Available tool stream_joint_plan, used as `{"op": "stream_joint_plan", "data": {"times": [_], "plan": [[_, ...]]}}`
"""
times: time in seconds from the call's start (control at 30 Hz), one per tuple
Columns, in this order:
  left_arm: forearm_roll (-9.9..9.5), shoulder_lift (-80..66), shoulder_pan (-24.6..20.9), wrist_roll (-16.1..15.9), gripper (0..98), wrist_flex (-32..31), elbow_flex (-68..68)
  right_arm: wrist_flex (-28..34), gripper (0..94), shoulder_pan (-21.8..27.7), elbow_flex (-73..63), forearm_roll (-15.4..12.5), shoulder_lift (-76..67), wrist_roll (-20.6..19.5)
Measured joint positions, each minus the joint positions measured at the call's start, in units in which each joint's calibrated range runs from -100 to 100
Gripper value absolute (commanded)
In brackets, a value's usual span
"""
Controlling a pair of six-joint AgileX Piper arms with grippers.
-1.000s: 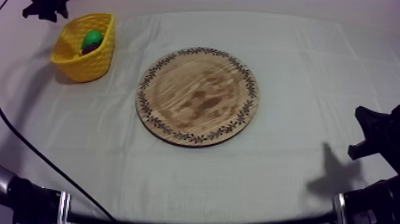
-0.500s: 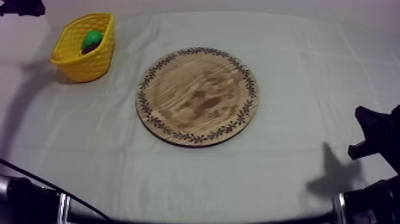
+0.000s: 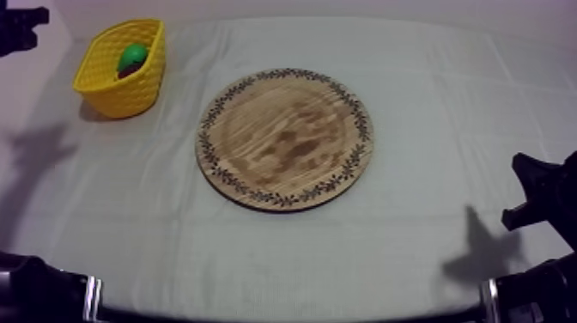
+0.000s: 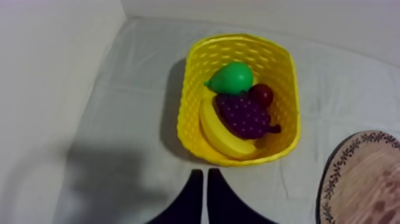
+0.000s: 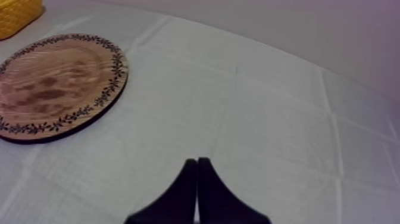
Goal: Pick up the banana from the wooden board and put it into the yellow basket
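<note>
The banana (image 4: 223,138) lies inside the yellow basket (image 4: 286,71), along its near wall, under a bunch of grapes (image 4: 244,116). My left gripper (image 4: 205,174) hangs shut and holds nothing, a little short of the basket's near wall. From above, it (image 3: 19,27) sits at the far left corner, left of the basket (image 3: 107,90). The round wooden board (image 3: 285,137) lies bare at the table's middle. My right gripper (image 3: 537,193) rests low at the right edge; its fingers lie together as a wedge (image 5: 196,162) over bare cloth.
A green pear (image 4: 233,77) and a small red fruit (image 4: 262,94) share the basket with the banana and grapes. The board's patterned rim (image 4: 363,179) lies close to the basket's right. In the right wrist view the board (image 5: 53,83) lies off beyond the fingers.
My left arm has risen at the far left corner, and its shadow has slid down the cloth. The right arm has stayed still.
</note>
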Motion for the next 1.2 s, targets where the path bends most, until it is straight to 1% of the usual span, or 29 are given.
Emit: {"op": "stream_joint_plan", "data": {"times": [0.4, 0.67, 0.87, 0.97, 1.2], "plan": [[-0.18, -24.72, 0.63, 2.52, 0.0, -11.44, 20.82, 0.00, 0.3, 0.00, 0.00, 0.00, 0.00, 0.00], [-0.82, -38.14, 0.41, 3.01, 0.0, -16.55, 34.73, 0.00, 0.3, 0.00, 0.00, 0.00, 0.00, 0.00], [-0.86, -47.57, 0.21, 2.51, 0.0, -18.77, 44.87, 0.00, 0.3, 0.00, 0.00, 0.00, 0.00, 0.00], [-0.58, -52.26, 0.29, 2.09, 0.0, -19.10, 49.31, 0.00, 0.3, 0.00, 0.00, 0.00, 0.00, 0.00], [-0.12, -59.57, 0.08, 2.01, 0.0, -19.27, 55.03, 0.00, 0.3, 0.00, 0.00, 0.00, 0.00, 0.00]]}}
